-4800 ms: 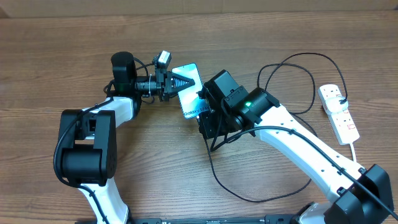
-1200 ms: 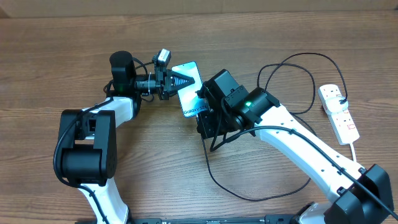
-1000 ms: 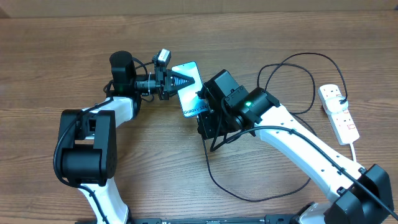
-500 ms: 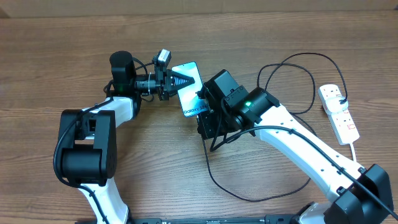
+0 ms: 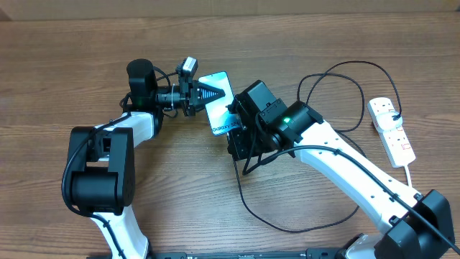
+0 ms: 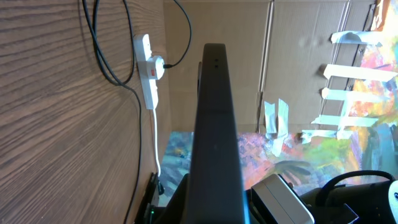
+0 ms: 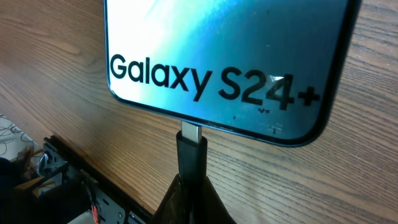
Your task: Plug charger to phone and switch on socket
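The phone [image 5: 221, 108] is held above the table's middle with its blue screen up and reads "Galaxy S24+" in the right wrist view [image 7: 217, 50]. My left gripper [image 5: 206, 93] is shut on its far end. In the left wrist view the phone [image 6: 214, 124] shows edge-on. My right gripper [image 5: 241, 142] is shut on the charger's black connector [image 7: 191, 155]. The connector's silver tip meets the phone's bottom edge, and a short piece of it still shows. The charger cable [image 5: 248, 201] loops across the table to the white socket strip [image 5: 392, 129] at the right.
The socket strip [image 6: 148, 68] has red switches, and its white lead runs toward the front right edge. Black cable loops [image 5: 338, 79] lie between the right arm and the strip. The arm bases stand at the front left and front right.
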You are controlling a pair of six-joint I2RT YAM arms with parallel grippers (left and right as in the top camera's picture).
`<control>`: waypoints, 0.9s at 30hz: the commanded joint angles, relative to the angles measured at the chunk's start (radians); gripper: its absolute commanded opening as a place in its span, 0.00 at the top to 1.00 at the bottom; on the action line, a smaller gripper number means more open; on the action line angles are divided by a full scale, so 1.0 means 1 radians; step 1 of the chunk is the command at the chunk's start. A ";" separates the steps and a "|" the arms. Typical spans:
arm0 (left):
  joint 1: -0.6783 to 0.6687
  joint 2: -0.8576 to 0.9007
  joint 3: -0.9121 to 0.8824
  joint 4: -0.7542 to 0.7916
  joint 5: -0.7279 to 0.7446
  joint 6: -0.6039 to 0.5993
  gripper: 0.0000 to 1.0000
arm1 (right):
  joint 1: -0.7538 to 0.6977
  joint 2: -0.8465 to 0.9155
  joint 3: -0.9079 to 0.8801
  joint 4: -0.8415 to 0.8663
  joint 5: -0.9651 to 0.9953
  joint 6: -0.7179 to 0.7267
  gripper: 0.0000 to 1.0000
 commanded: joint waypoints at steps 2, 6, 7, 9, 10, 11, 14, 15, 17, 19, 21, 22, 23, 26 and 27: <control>-0.006 -0.006 0.013 0.011 0.042 0.034 0.96 | 0.003 0.003 0.002 0.007 -0.005 0.001 0.96; -0.006 -0.006 0.013 0.011 0.045 0.043 0.96 | 0.003 0.003 0.002 0.014 -0.005 0.001 0.96; -0.006 -0.006 0.013 0.011 0.045 0.043 0.96 | 0.003 0.003 0.002 0.014 -0.005 0.001 0.96; -0.006 -0.006 0.013 0.010 0.044 0.043 0.96 | 0.003 0.003 0.002 0.015 -0.005 0.001 0.96; -0.006 -0.006 0.013 0.011 0.045 0.043 0.96 | 0.003 0.003 0.002 0.015 -0.005 0.001 0.96; -0.006 -0.006 0.013 0.011 0.044 0.043 0.96 | 0.003 0.005 0.002 0.014 -0.005 0.001 0.96; -0.006 -0.006 0.013 0.011 0.043 0.043 0.96 | 0.003 0.008 0.002 0.014 -0.005 0.001 0.96; -0.006 -0.006 0.013 0.011 0.042 0.043 0.96 | 0.003 0.009 0.002 0.014 -0.005 0.001 0.96; -0.006 -0.006 0.013 0.010 0.042 0.042 0.96 | 0.003 0.009 0.002 0.012 -0.005 0.001 0.96; -0.006 -0.006 0.013 0.010 0.042 0.043 0.96 | 0.003 0.009 0.002 0.003 -0.006 0.001 0.96; -0.006 -0.006 0.013 0.011 0.042 0.043 0.96 | 0.003 0.009 0.002 -0.006 -0.005 0.001 0.96; -0.006 -0.006 0.013 0.011 0.042 0.043 0.96 | 0.003 0.009 0.002 -0.008 -0.005 0.001 0.96; -0.006 -0.006 0.013 0.011 0.041 0.043 0.96 | 0.003 0.009 0.002 -0.007 -0.005 0.001 0.96; -0.007 -0.006 0.013 0.011 0.042 0.051 0.95 | 0.003 0.009 0.002 0.005 -0.005 0.001 0.96; -0.007 -0.006 0.013 0.011 0.043 0.051 0.96 | 0.003 0.009 0.002 0.010 -0.005 0.001 0.96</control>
